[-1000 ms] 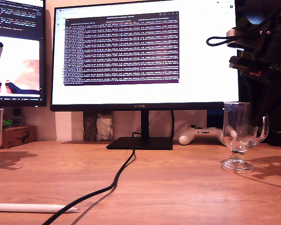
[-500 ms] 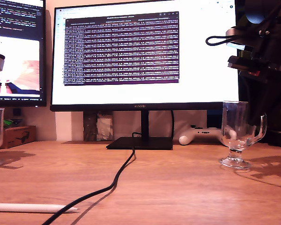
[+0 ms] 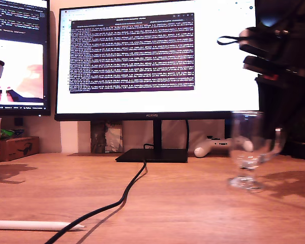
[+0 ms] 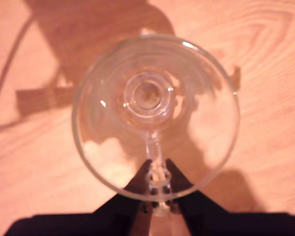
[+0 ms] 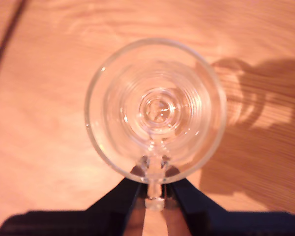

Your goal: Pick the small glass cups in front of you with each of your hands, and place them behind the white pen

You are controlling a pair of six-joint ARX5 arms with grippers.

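Looking down both wrist views, you see each black wedge gripper (image 4: 157, 189) (image 5: 152, 189) pinching a clear cup's (image 4: 155, 115) (image 5: 155, 110) loop handle.

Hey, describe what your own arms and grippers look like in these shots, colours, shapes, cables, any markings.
Both are black. In the wrist views, my first gripper and my second gripper each show two wedge-shaped fingers tapering from a broad dark base. In the exterior view, an arm at that view's right looks angular and dark, with a looped black cable and a small red mark.
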